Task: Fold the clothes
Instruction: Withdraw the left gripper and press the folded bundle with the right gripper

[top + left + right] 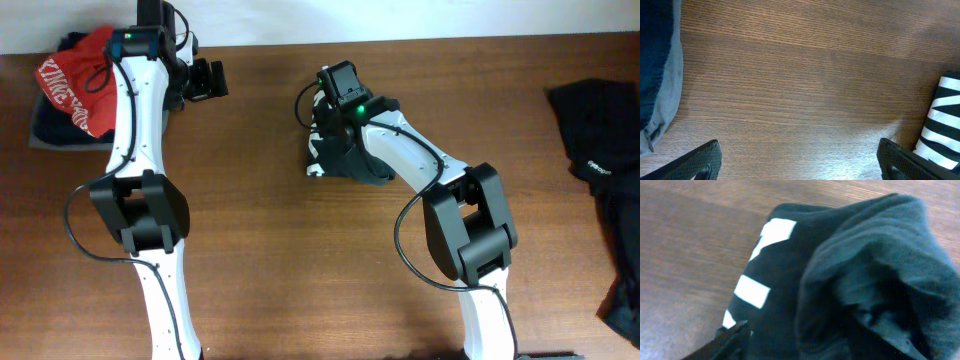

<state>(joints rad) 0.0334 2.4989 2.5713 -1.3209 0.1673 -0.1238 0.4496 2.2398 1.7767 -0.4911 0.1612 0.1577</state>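
The shirt's folding is judged to be well along. A striped black shirt (322, 150) lies folded into a compact, roughly rectangular bundle at the middle of the table (260, 250), with part of it lifted. The right gripper (328, 120) is set down over this bundle. One finger (730, 340) is shown just beside the cloth, and the jaws are still apart and not yet clamped on the cloth.

The left gripper (208, 78) is held over bare wood with its jaws wide apart and nothing between them.

A red garment (75, 75) with white lettering lies folded on folded dark cloth at the far left corner. A black garment (600, 150) is left rumpled at the right edge. The black garment is judged to need folding.
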